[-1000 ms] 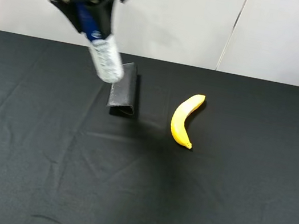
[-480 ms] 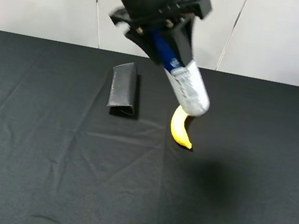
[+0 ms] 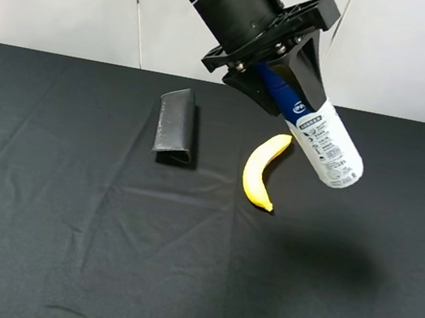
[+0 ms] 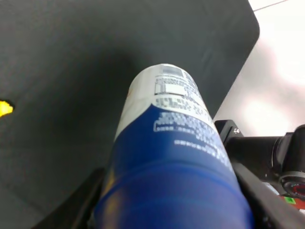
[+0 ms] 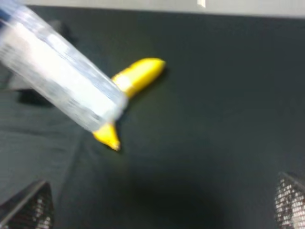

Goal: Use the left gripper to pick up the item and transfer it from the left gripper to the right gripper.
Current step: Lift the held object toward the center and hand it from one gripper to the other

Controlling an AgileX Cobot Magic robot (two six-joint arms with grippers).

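Observation:
The item, a white bottle (image 3: pixel 324 142) with a blue band, hangs tilted in the air above the table, right of the banana. My left gripper (image 3: pixel 289 98) is shut on its blue end, with the white end pointing down and to the right. In the left wrist view the bottle (image 4: pixel 167 143) fills the frame between the black fingers (image 4: pixel 71 210). The right gripper (image 5: pixel 159 205) is open and empty, with its fingertips (image 5: pixel 28 205) wide apart. It looks at the blurred bottle (image 5: pixel 57 81) from a distance. The right gripper does not show in the exterior high view.
A yellow banana (image 3: pixel 262 170) lies mid-table, just left of and below the bottle; it also shows in the right wrist view (image 5: pixel 136 76). A black folded case (image 3: pixel 177 126) lies further left. The black table (image 3: pixel 177 268) ends at a white wall behind.
My left gripper has carried the bottle to the right, from above the black case, over the banana, to a spot right of the banana.

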